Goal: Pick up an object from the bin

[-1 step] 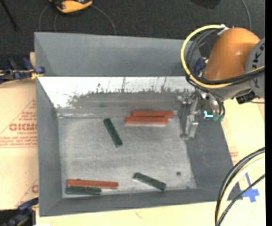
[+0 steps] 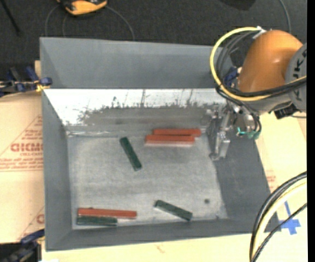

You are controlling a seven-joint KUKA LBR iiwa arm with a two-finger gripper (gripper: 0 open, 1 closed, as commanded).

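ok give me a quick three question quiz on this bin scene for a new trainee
1. Multiple choice: the gripper hangs over which part of the grey metal bin? A) the front left corner; B) the right side, by the end of the two red rectangular bars; C) dead centre.
2. True or false: a long red flat bar lies beside a dark green flat bar at the front left.
3. How many dark green bars are in the bin in all?

Key: 1 B. 2 true. 3 three: that one, a tilted green bar left of centre and a green bar at the front right.
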